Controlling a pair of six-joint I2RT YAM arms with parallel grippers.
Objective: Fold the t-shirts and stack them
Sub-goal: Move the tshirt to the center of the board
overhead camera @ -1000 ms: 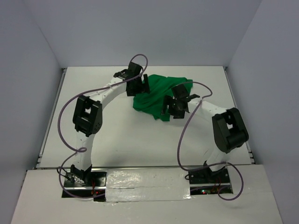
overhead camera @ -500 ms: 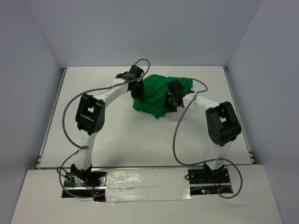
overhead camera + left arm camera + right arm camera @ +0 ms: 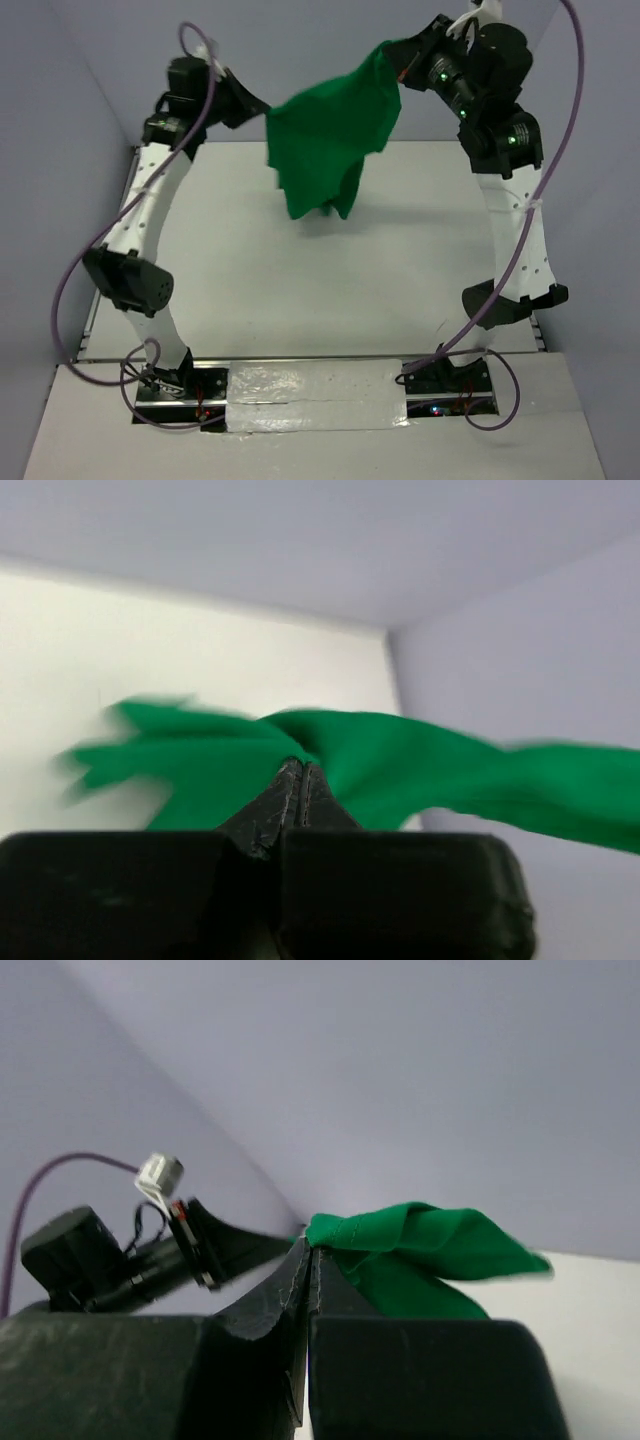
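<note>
Top external: t-shirt [image 3: 330,140] now hoisted off the table [image 3: 300,270].

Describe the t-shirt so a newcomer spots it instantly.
Look above the far half of the white table. The t-shirt hangs there in the air, pinched at either upper end by the left tool and right tool. It is the only bright green cloth.

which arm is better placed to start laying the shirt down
Probably left: the left gripper holds the t-shirt lower in the top view than the right gripper, and the bulk hangs nearer it.
</note>
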